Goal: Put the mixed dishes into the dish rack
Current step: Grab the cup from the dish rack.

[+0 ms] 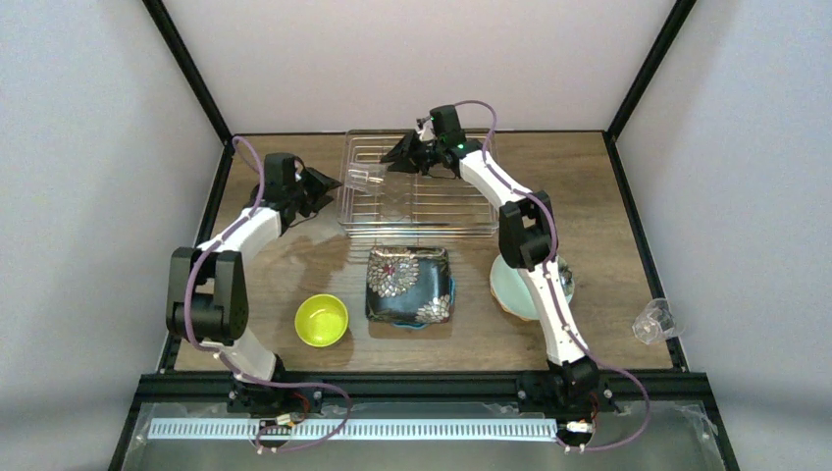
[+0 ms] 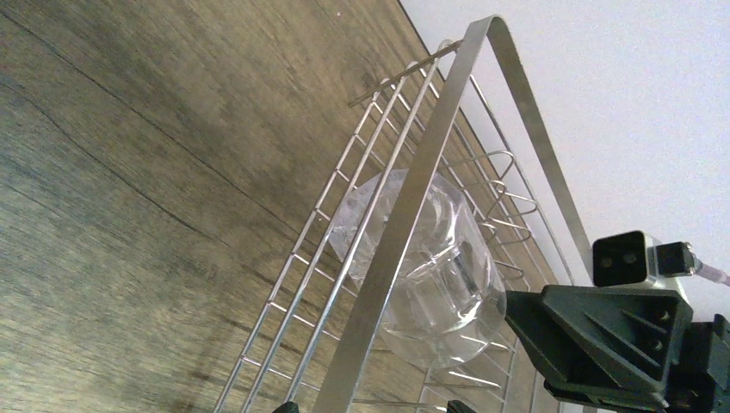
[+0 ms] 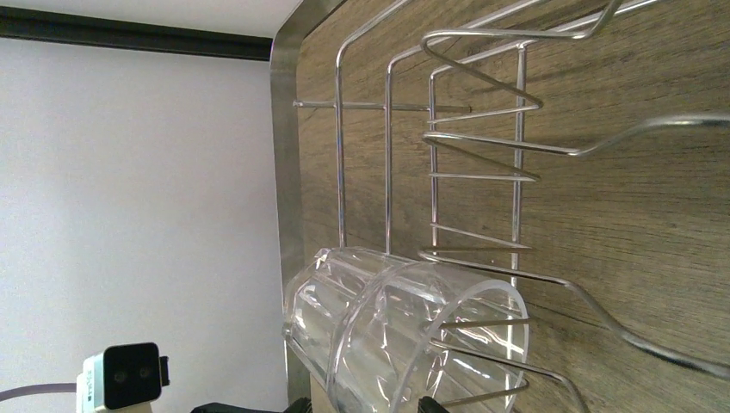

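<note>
Though already inside the rack (image 1: 461,211), lying tipped on its side across the wires at the far left corner: glass (image 1: 365,179), mouth facing the right gripper (image 1: 400,157), touched by nothing. Just right of it, that gripper, jaws wide and empty, probably poised to set it straight. Just outside the left rim, left gripper (image 1: 329,184), likewise wide and empty. On the table, nearer the arms, waiting: bowl (image 1: 322,320), black plate (image 1: 409,285), mint plate (image 1: 505,289).
</note>
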You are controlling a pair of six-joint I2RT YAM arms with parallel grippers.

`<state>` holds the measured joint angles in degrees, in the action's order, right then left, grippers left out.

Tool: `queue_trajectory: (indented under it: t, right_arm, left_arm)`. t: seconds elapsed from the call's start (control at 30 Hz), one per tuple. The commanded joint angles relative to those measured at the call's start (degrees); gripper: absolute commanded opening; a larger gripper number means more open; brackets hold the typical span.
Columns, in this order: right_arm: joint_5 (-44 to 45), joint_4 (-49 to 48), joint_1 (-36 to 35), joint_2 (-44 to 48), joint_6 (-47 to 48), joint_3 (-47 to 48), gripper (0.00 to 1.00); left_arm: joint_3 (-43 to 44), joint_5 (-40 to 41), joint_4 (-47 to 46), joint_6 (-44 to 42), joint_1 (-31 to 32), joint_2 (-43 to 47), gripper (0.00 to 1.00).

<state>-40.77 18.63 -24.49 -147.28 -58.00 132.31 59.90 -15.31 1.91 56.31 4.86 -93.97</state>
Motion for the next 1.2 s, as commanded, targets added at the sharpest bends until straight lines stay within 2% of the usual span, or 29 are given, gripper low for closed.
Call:
queue_trajectory:
  t: [0.0, 0.6, 0.97, 1.17]
  right_arm:
    - [-0.8, -0.2, -0.6, -0.9, -0.1, -0.4, 0.72]
    - [-1.5, -0.1, -1.4, -2.1, -0.1, -0.4, 0.7]
    - [-3.1, -2.6, -1.7, -3.7, -2.2, -0.4, 0.46]
    - [-3.3, -3.7, -1.7, -4.1, -3.0, -0.3, 0.26]
  left_arm:
    - [0.7, 0.1, 0.3, -1.0, -0.1, -1.6, 1.0]
    - [0.8, 0.0, 0.2, -1.2, -0.1, -2.1, 1.0]
    - [1.0, 0.2, 0.7, -1.8, -0.2, -2.6, 1.0]
    - [1.6, 0.2, 1.0, -2.0, -0.2, -2.9, 1.0]
